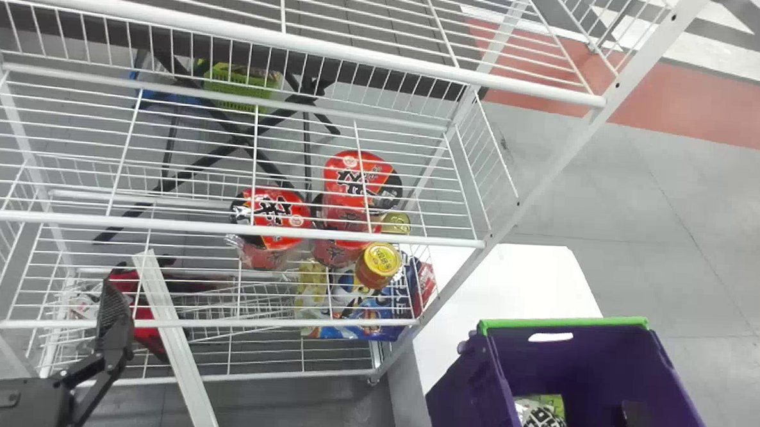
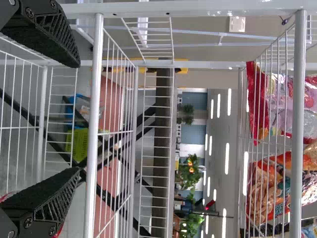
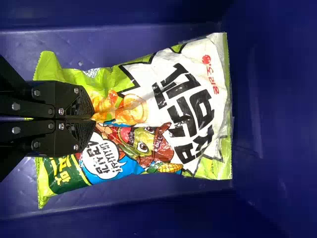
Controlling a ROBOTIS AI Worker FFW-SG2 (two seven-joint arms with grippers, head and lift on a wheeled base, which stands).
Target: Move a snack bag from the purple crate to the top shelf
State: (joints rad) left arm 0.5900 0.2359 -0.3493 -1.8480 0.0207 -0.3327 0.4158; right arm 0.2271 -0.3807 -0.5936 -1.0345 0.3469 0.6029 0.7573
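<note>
Because the snack bag [image 3: 198,74] is laid flat on the floor of the purple crate [image 1: 475,391], a fold of its film seems to be pinched off-centre by the closed right tool [image 3: 93,119], presumably to be lifted without slipping. The pinched part is largely hidden by the fingers. Beside the crate, at the wire rack [image 1: 161,224], the left tool [image 1: 45,308] is held open. In the head view, the crate's near end is cut off.

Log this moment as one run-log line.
right gripper: shut on snack bag | bag: inside purple crate, not yet shelved | left gripper: open, at wire rack
</note>
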